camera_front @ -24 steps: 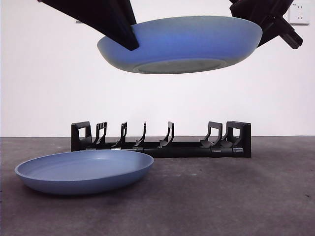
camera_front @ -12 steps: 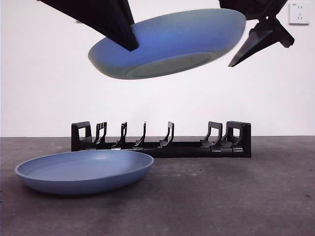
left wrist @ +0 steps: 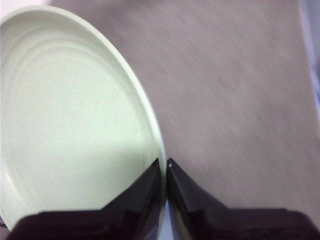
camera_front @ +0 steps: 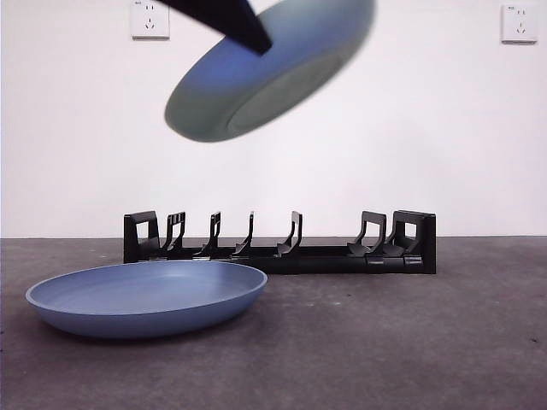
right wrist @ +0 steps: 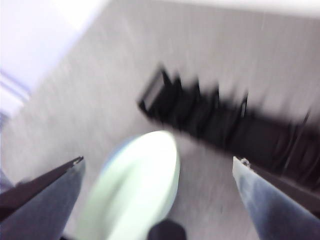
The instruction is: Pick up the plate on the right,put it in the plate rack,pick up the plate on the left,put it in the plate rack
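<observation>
Held plate (camera_front: 273,73): a second ago near level at top centre of the front view, now tipped steeply, its right edge raised toward the top of the frame, its lower edge at upper left, underside facing the camera.

Right gripper (right wrist: 157,167): previously at the plate's right rim in the upper right of the front view, then released and spread; now gone from that view, jaws wide apart and clear of the plate.

Left gripper (left wrist: 164,167): now the sole hold, jaws pinched on the rim; its dark tip (camera_front: 231,21) has shifted toward top centre.
</observation>
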